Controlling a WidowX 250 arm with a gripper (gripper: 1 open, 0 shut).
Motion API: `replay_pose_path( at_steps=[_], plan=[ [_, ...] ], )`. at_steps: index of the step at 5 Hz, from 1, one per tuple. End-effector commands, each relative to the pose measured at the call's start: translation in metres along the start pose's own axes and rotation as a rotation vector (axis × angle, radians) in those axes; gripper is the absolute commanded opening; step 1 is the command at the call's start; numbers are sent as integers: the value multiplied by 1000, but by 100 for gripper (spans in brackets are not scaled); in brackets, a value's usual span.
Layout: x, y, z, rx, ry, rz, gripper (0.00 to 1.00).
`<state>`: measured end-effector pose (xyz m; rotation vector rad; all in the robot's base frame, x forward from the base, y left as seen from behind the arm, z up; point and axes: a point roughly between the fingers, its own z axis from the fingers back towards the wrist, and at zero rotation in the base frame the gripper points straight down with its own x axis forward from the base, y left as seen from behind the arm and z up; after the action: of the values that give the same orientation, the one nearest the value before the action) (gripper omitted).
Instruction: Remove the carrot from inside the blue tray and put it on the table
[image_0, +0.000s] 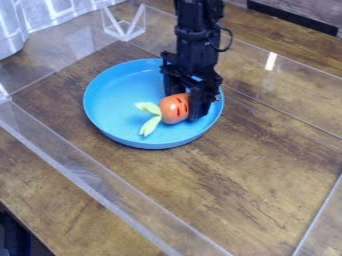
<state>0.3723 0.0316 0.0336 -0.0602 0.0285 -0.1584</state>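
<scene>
Honestly, my gripper (189, 97) had the carrot (174, 108) pinched near one side, so a shallow bite could've dropped it on the blue tray's rim (102, 127)

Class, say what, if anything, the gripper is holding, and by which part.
The carrot, its orange body between the fingers of the gripper; the leafy end is free.

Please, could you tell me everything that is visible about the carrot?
The toy carrot is short and stubby, orange, with dark grooves and a pale green leafy top; it looks like smooth plastic. It is inside the blue tray, right of the middle, leaves toward the lower left. The gripper is around its upper right part, seemingly holding it, and hides that end.
</scene>
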Motion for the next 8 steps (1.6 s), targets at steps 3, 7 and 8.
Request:
replay_pose_path(
  at_steps=[3,7,8],
  plan=[
    [19,-12,48,60,-72,-61,0],
    [27,-26,58,79,-53,-115,0],
    [29,-30,59,79,-46,-126,0]
  ],
)
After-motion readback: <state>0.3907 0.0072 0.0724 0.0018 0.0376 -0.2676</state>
